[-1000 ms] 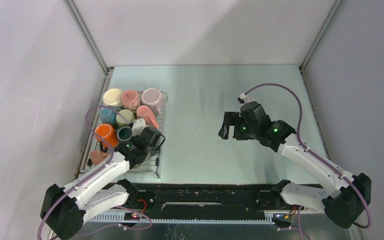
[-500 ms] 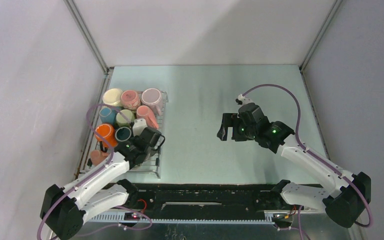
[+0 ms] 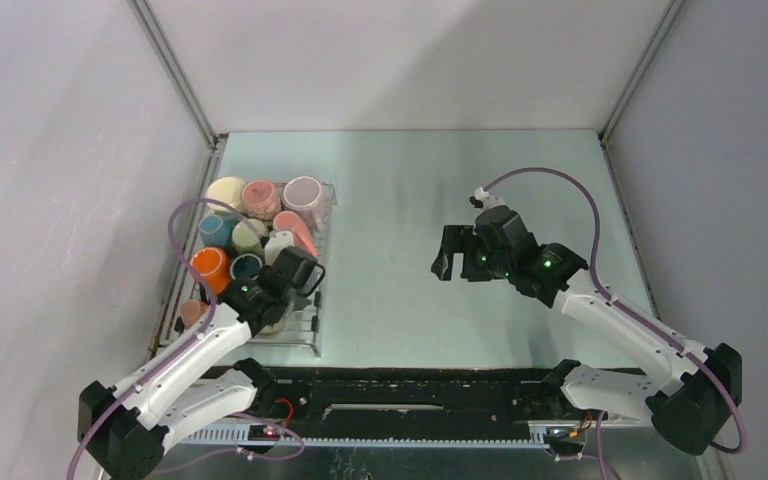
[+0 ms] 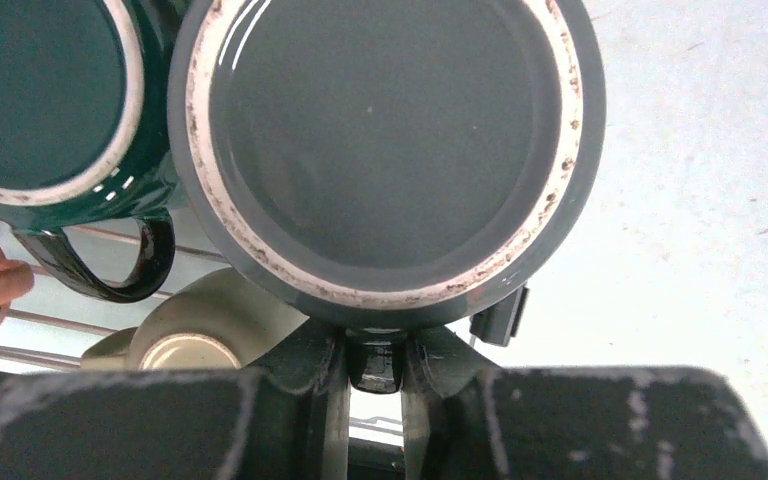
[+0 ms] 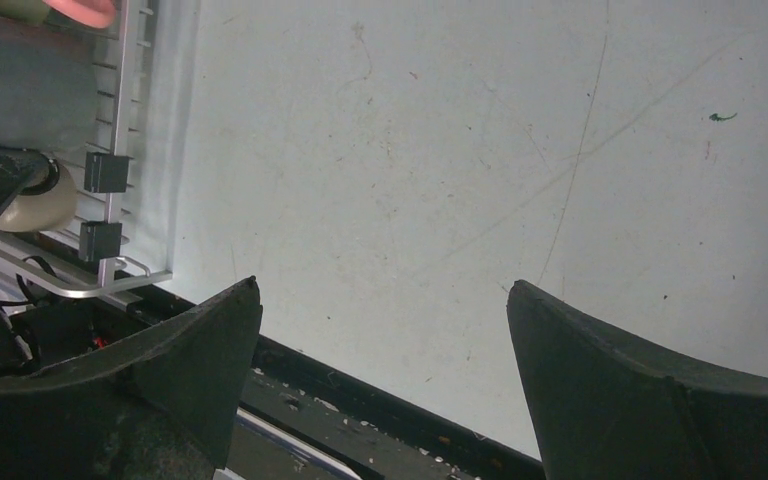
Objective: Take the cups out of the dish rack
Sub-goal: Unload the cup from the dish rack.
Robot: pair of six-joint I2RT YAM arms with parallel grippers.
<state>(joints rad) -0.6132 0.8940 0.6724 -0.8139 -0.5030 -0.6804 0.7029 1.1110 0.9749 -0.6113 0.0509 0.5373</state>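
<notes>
The dish rack (image 3: 300, 343) lies at the left of the table with several cups in it: cream (image 3: 225, 191), pink (image 3: 260, 197), light blue (image 3: 213, 230), orange (image 3: 208, 265) and dark teal (image 3: 247, 266) among them. My left gripper (image 3: 295, 272) hangs over the rack's near right part. In the left wrist view it is shut on the handle (image 4: 380, 365) of a dark grey cup (image 4: 385, 150), whose base faces the camera. A dark teal cup (image 4: 40, 90) sits just left of it and a cream cup (image 4: 200, 335) below. My right gripper (image 3: 445, 256) is open over bare table.
The rack's right edge (image 5: 120, 200) and its black clips show at the left of the right wrist view. The table's near black rail (image 3: 410, 385) runs between the arm bases. Grey walls close in the left, right and back sides.
My left gripper has shut on the dark grey cup's handle and risen a little. The right gripper has drifted slightly left, still open.
</notes>
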